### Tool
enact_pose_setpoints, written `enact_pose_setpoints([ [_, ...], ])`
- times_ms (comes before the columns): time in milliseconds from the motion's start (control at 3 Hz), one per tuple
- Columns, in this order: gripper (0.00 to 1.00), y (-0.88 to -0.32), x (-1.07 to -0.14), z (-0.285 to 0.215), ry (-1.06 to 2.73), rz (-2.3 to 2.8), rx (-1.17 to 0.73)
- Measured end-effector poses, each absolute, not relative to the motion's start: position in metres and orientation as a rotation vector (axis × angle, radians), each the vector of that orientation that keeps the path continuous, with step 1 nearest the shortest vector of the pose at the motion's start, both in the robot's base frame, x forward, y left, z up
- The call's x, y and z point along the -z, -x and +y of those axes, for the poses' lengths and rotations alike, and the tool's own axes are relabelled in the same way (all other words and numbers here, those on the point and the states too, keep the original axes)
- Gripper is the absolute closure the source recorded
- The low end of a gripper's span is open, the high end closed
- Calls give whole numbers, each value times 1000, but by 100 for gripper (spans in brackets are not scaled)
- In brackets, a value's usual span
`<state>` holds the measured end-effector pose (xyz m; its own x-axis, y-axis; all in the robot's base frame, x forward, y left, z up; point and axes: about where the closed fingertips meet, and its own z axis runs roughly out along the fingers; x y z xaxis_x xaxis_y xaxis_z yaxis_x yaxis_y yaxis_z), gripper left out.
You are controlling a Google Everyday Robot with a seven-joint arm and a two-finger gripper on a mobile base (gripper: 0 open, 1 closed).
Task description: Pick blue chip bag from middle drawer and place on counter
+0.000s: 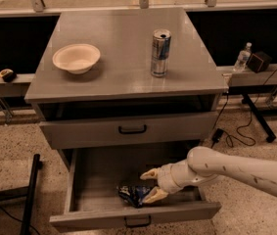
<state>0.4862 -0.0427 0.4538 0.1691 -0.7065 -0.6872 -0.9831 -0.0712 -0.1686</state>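
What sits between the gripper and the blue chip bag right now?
Nothing. In the camera view the open gripper is inside the middle drawer, its lower finger beside the blue chip bag; no drawer floor shows between them.

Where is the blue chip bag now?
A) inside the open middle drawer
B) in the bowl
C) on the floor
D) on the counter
A: the blue chip bag lies in the pulled-out middle drawer, with the open tool beside it, inside the drawer.

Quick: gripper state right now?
Gripper: open, inside the middle drawer, fingers beside the chip bag, holding nothing.
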Motion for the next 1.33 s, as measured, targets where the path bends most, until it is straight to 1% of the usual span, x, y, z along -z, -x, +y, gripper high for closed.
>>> enact_pose_setpoints([
  [667, 87, -489, -428, -42, 1798, 1576, -623],
  [1000, 100, -490, -480, -40, 1677, 1441, -677],
  [1333, 100, -462, -579, -46, 1597, 1180, -697],
])
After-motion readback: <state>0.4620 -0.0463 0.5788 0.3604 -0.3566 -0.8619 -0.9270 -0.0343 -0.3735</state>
